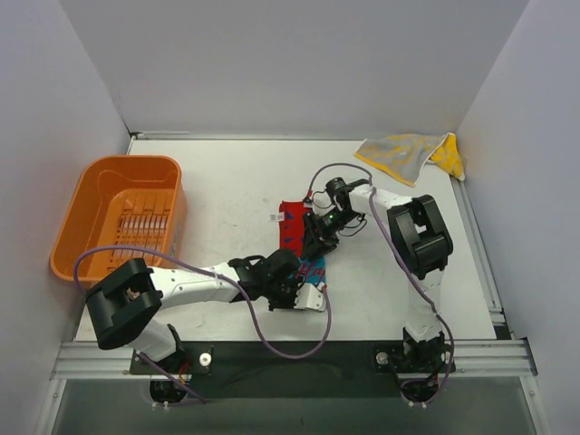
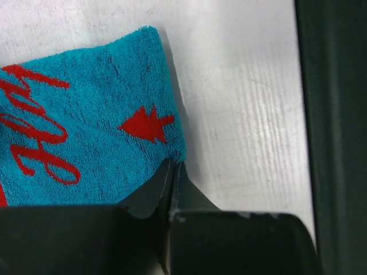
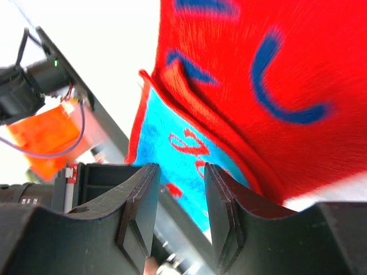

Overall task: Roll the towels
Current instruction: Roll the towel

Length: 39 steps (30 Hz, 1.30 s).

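Two end effectors are working on one cloth, and I start with my left end effector (image 2: 173, 171). Its jaws are pressed together, the tips meeting right on the near corner of the red and turquoise towel (image 2: 86, 114), so I read it as pinching that corner's edge. My right end effector (image 3: 180, 172) has its jaws parted with nothing gripped between them. It hovers low by the towel's right edge, about mid-length, where the red half shows a raised fold beside the turquoise. The towel lies mostly flat near the centre of the table (image 1: 227, 181), red half toward the far side, turquoise half toward the arm bases. Well apart from it, in the far right corner, the yellow towel (image 1: 408, 154) sits crumpled and untouched, and the orange tub (image 1: 77, 213) rests at the left edge. I judge the step in hand to be starting the roll of the first towel from its near end. Next I'd need to turn the pinched corner over toward the red half while the right side takes the other near corner, so the roll runs straight. A one-sided pull would likely skew it.
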Tool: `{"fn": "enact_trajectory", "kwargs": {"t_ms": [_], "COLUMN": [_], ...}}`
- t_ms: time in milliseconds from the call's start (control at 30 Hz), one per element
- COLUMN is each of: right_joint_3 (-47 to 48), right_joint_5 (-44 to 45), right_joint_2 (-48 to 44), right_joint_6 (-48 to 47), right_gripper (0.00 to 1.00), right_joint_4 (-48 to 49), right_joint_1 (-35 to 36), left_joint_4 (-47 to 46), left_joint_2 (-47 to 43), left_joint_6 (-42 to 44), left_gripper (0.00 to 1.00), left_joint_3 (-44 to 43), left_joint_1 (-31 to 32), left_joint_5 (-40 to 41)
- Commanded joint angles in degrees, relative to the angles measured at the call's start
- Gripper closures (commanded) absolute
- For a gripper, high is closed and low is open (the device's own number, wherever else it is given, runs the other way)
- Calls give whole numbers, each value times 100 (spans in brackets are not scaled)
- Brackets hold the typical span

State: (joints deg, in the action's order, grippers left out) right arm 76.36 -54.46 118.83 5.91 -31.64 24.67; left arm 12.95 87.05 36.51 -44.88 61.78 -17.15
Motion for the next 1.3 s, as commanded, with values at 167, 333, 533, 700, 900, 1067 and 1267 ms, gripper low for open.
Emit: {"fn": "enact_trajectory", "kwargs": {"t_ms": [167, 333, 533, 700, 900, 1067, 1267], "right_joint_3": [521, 372, 301, 371, 450, 617, 766], "right_joint_5": [655, 796, 875, 998, 1077, 1253, 1324], "right_joint_2": [26, 369, 475, 423, 308, 115, -298], "right_joint_6": [-275, -380, -442, -521, -530, -521, -425], "right_gripper": [64, 67, 69, 69, 69, 53, 39], "right_joint_4": [-158, -141, -115, -141, -194, -220, -246], "right_joint_1": [-6, 126, 249, 249, 240, 240, -49], "left_joint_4": [717, 876, 841, 595, 261, 243, 270], "left_joint_2": [-83, -4, 330, 726, 1112, 1411, 1596], "left_joint_6": [-592, -934, -1164, -1225, -1630, -1682, -1665], "left_gripper": [100, 100, 100, 100, 100, 100, 100], "left_joint_3": [-714, -1215, -1725, -1796, -1919, -1963, -1998], "left_joint_1": [-499, -982, -1273, -1712, -2178, -2240, -2284], "left_joint_5": [-974, -1396, -1397, -1169, -1063, -1045, -1019]}}
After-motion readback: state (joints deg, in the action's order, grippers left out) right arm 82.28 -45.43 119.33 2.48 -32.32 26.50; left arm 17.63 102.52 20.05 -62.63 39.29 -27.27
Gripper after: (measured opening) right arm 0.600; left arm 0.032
